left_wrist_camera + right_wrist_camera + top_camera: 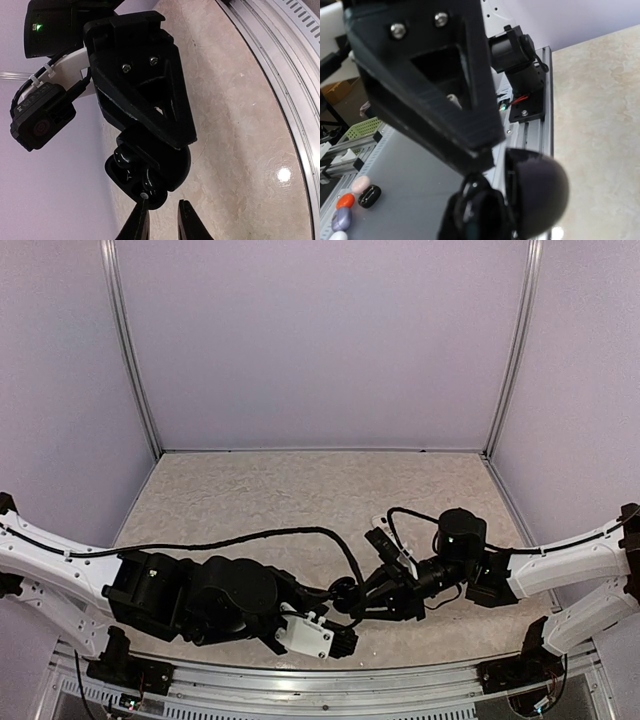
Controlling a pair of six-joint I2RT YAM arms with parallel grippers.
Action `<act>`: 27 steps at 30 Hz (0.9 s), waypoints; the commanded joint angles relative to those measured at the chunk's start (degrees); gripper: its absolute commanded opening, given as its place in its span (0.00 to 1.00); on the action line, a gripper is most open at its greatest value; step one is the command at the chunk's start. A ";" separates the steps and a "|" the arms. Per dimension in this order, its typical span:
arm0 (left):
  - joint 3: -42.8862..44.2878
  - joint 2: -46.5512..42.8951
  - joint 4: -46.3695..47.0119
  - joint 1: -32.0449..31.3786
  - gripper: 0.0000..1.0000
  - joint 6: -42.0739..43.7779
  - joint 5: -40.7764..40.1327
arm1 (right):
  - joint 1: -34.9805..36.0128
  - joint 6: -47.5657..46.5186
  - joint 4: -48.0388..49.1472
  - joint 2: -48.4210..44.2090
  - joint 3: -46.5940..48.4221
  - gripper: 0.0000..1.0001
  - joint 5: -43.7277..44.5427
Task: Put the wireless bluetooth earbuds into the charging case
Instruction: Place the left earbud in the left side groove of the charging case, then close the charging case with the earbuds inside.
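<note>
The black charging case (176, 167) hangs open above the table, and my right gripper (487, 167) is shut on it. Two glossy black earbuds (144, 181) sit in its wells, the second one (124, 159) further left. In the right wrist view the domed lid (537, 192) stands up beside the base (475, 212). My left gripper (162, 212) is just below the case with its jaws slightly apart and nothing between them. Its left fingertip (140, 212) touches the case's lower rim by the nearer earbud.
Both arms meet well above the beige table (300, 490), close to the aluminium rail (330, 680) at the near edge. Purple walls enclose the other sides. Below the table edge lie small bean-shaped objects (370, 196) in pink, black, orange and purple.
</note>
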 commanded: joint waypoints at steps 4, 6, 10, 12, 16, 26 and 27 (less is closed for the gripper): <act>-1.59 -3.93 2.03 -1.60 0.29 -2.96 -1.13 | 0.19 -0.77 3.17 -3.29 -1.12 0.00 3.31; -2.18 -5.63 4.55 -1.56 0.39 -5.10 -1.09 | -0.26 -0.91 4.28 -4.74 -2.09 0.00 5.19; -5.43 -10.58 13.51 -1.01 0.82 -11.61 -1.96 | -0.69 -2.74 5.54 -8.07 -3.58 0.00 9.38; -7.38 -12.51 17.80 -0.47 0.98 -14.64 -2.76 | -0.73 -4.18 5.30 -10.12 -3.97 0.00 11.18; -8.70 -14.85 21.43 2.40 0.99 -24.21 -0.01 | -0.68 -7.08 4.30 -13.67 -4.08 0.00 13.51; -11.09 -13.63 29.98 7.85 0.99 -39.85 16.27 | -0.68 -10.72 3.79 -16.05 -3.02 0.00 12.24; -11.01 -12.69 30.50 7.96 0.99 -39.98 17.08 | -0.71 -10.61 3.72 -15.97 -2.97 0.00 12.02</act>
